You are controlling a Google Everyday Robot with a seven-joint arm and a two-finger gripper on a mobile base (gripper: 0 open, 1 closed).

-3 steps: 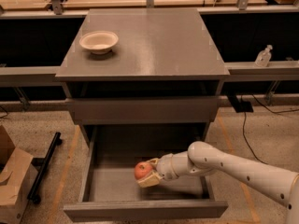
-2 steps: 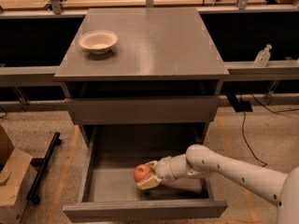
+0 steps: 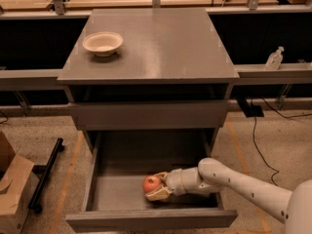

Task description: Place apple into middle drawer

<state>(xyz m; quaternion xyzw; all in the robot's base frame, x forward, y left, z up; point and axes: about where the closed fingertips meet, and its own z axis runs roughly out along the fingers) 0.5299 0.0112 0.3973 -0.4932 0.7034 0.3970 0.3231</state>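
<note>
The middle drawer (image 3: 112, 191) is pulled wide open below the cabinet, showing its flat grey floor. The red-orange apple (image 3: 151, 183) is inside it, about midway across the floor and near the front panel. My gripper (image 3: 157, 186) reaches in from the right and is opening around the apple, one finger above it and one below. The apple is at or just above the drawer floor; I cannot tell if it touches. The white arm (image 3: 243, 184) crosses the drawer's right wall.
A cream bowl (image 3: 103, 43) stands on the cabinet top at the back left. A closed grey drawer front (image 3: 148, 115) is above the open drawer. A cardboard box (image 3: 12, 189) sits on the floor at left, a bottle (image 3: 274, 58) on the right ledge.
The gripper with the apple has sunk slightly lower and a bit toward the drawer's front. The gripper has also opened. Nothing else has moved.
</note>
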